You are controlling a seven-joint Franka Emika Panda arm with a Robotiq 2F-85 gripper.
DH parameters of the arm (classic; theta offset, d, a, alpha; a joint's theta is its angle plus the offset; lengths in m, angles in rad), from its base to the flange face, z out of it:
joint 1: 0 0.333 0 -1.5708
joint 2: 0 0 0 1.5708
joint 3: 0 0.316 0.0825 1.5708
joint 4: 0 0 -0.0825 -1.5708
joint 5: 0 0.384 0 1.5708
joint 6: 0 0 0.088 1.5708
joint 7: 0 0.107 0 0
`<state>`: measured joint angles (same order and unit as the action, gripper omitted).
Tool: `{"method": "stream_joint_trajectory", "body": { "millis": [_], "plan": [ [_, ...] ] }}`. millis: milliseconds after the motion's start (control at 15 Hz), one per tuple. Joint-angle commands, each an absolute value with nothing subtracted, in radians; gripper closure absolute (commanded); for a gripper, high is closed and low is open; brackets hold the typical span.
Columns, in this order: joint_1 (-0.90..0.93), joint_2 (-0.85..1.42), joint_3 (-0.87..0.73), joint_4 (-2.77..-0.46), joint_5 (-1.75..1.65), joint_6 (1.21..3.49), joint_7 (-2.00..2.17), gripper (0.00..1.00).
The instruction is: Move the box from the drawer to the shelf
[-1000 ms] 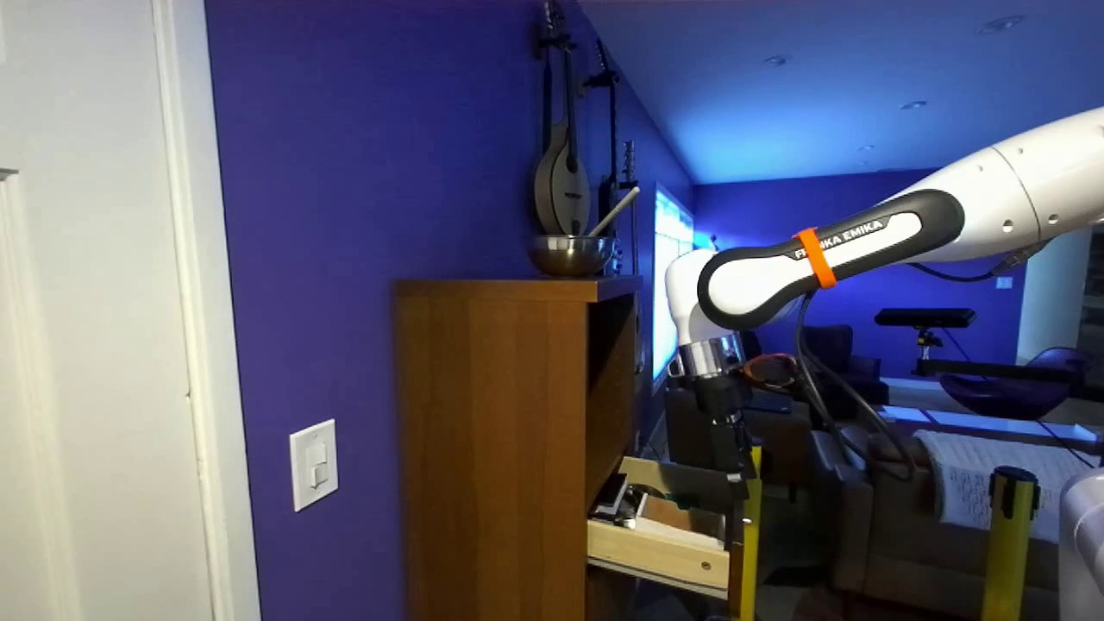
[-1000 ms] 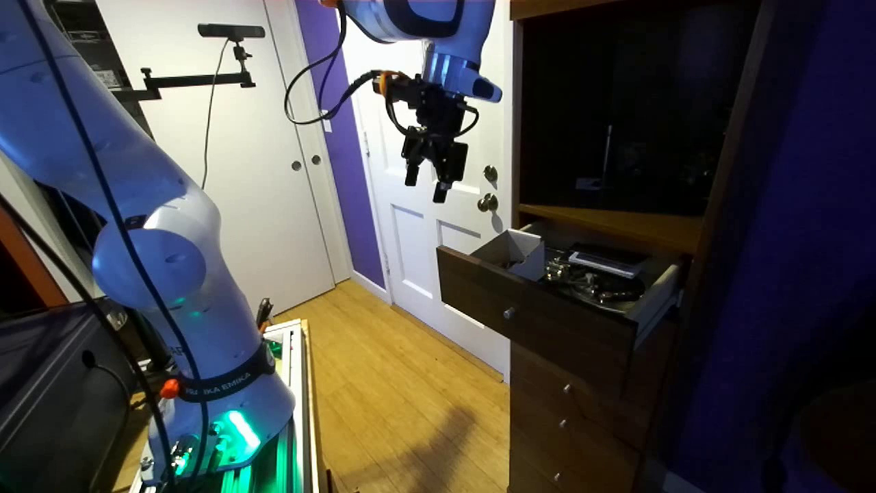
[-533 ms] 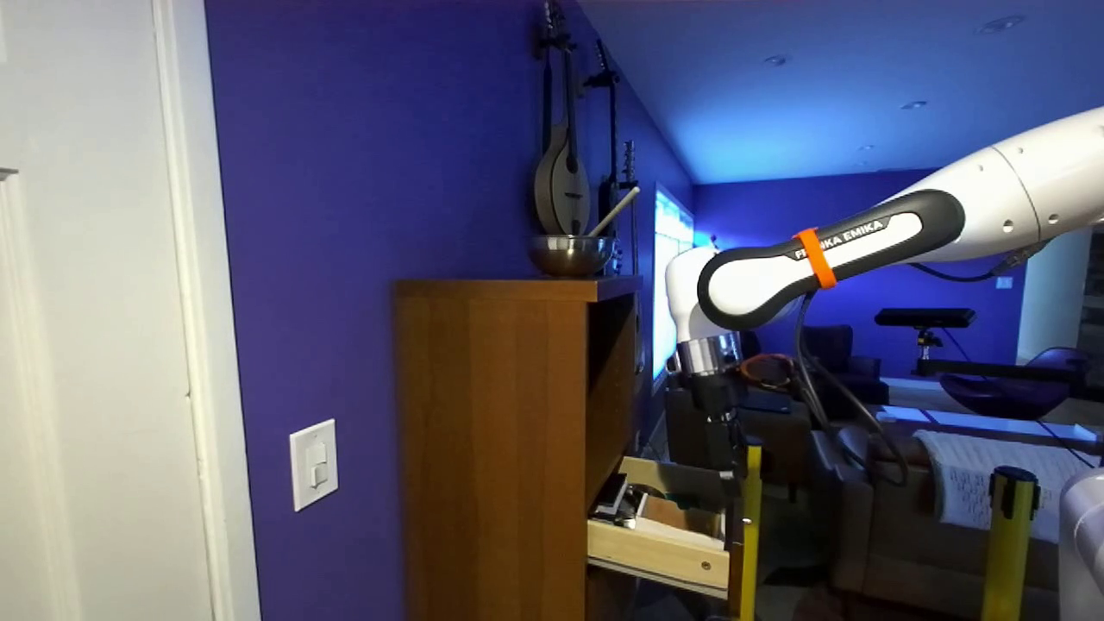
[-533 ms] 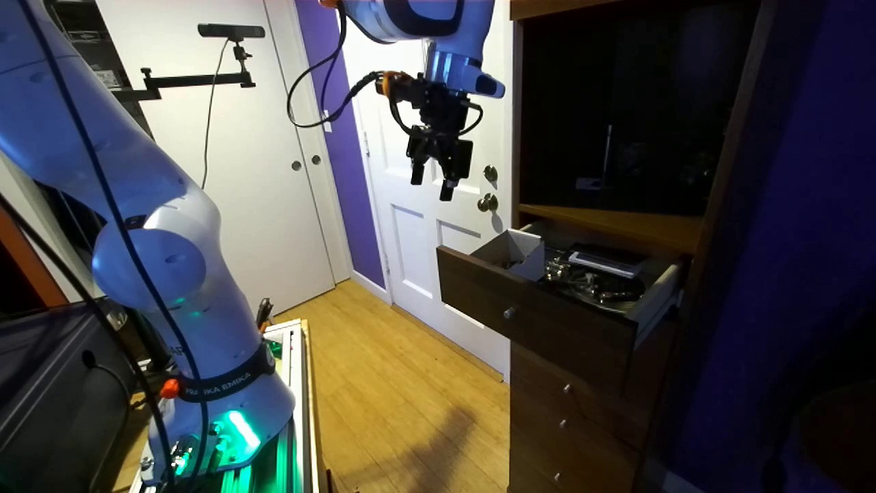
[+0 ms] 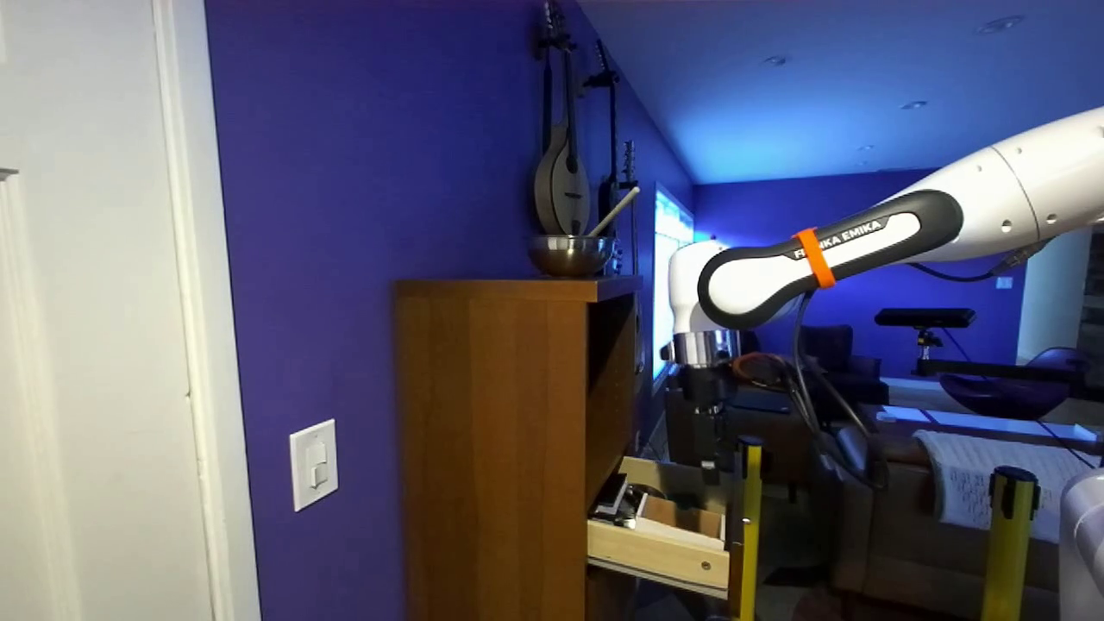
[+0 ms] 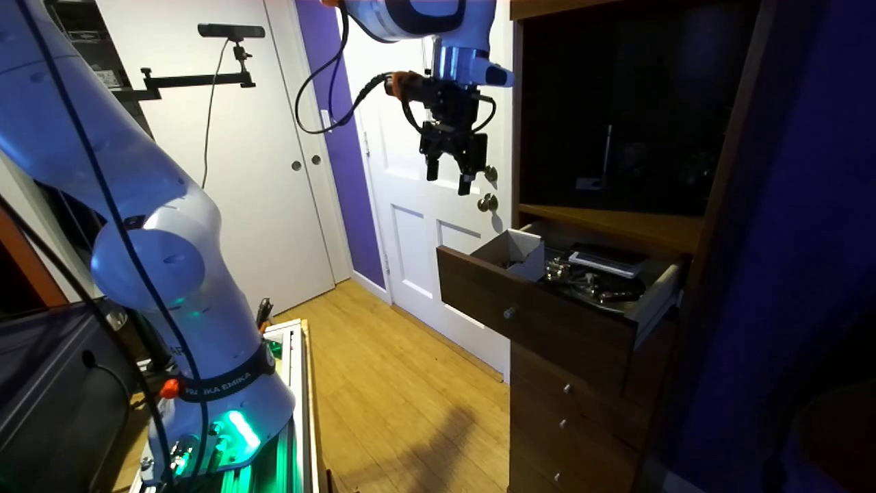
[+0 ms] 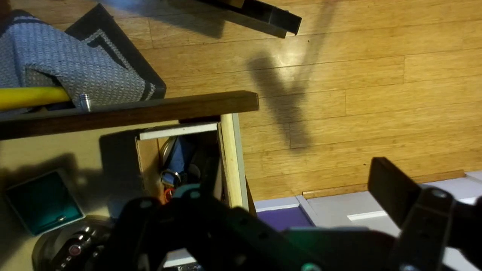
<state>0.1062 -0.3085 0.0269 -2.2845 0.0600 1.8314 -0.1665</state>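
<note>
The box (image 6: 528, 263) is whitish and open-topped. It stands in the drawer's front corner, with small items inside; it also shows in an exterior view (image 5: 678, 532) and in the wrist view (image 7: 179, 130). The drawer (image 6: 534, 311) is pulled out; its light wooden side wall shows in an exterior view (image 5: 657, 554) and the wrist view (image 7: 232, 158). The shelf (image 6: 629, 103) is the dark recess above the drawer. My gripper (image 6: 449, 183) is open and empty, above and beside the box, apart from it. In the wrist view the fingers (image 7: 295, 167) are wide apart, the left one overlapping the box.
The drawer also holds a flat dark item (image 6: 608, 263), shiny metal pieces (image 6: 558, 270) and a teal-lined tray (image 7: 47, 203). A metal bowl (image 5: 572, 256) stands on the cabinet top. A white door (image 6: 417, 233) is behind the gripper. A yellow post (image 5: 750, 535) stands near the drawer.
My gripper has moved toward the cabinet and slightly up, and it now points more straight down. It stays open. The box and drawer have not moved.
</note>
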Motion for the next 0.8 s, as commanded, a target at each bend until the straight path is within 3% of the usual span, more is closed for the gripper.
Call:
{"method": "stream_joint_trajectory", "body": {
  "millis": [0, 733],
  "plan": [
    [0.098, -0.293, 0.022, -2.261, 0.068, 1.869, -0.198, 0.0],
    [0.096, -0.295, 0.024, -2.263, 0.062, 1.927, -0.196, 0.0]
  ]
}}
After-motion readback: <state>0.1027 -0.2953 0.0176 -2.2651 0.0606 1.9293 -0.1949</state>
